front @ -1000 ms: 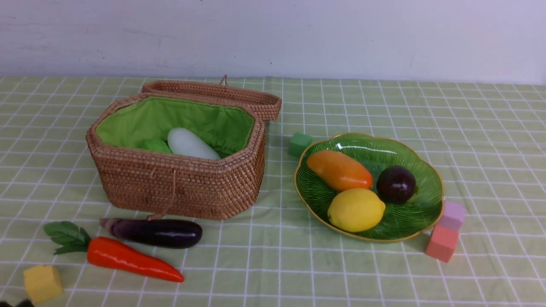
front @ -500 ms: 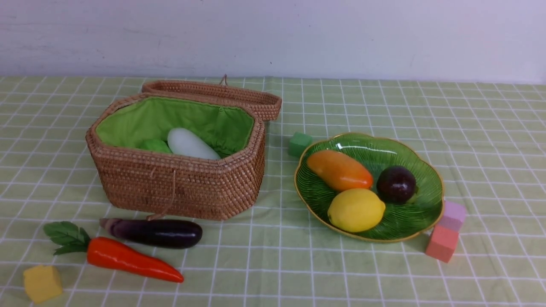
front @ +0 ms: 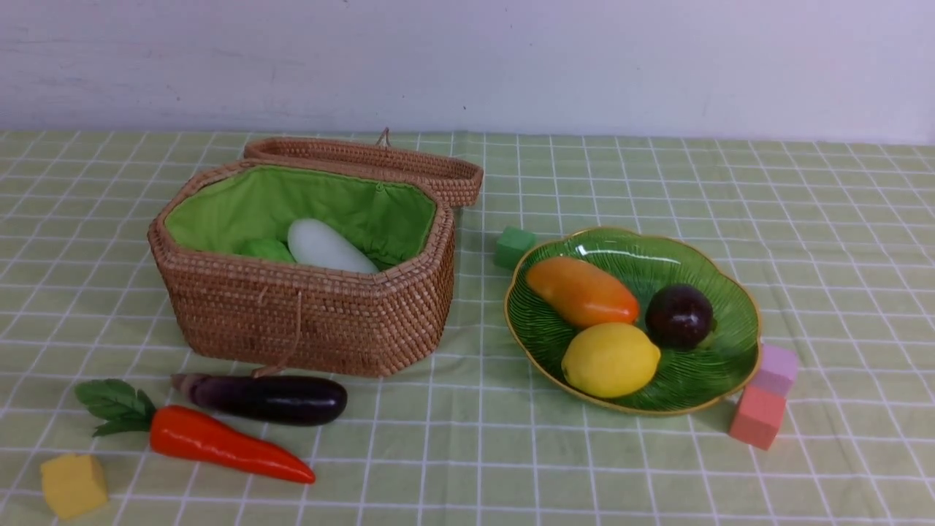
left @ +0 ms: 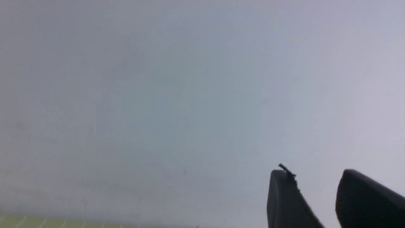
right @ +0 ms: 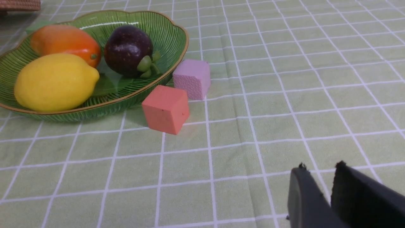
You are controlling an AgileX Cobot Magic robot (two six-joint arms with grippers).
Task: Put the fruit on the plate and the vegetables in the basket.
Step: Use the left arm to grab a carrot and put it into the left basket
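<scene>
- Vegetables are half sorted: the white radish and the cucumber lie in the basket. The eggplant and the carrot lie side by side on the table, just in front of it.
- The lemon, mango and dark round fruit rest on the plate, so that half looks done.
- Both remaining pieces look light, stiff and glossy (probably slippery). I would grip each across its thick middle. On the tapering carrot that means near the leafy end, but not on the leaves themselves.
- The left tool faces the bare wall with its fingers a little apart, and it is empty.
- The right tool hangs low over the table, apart from the pink cube. Its tips are almost together and hold nothing.
- The yellow cube lies near the carrot's leaves, so keep clear of it.
</scene>
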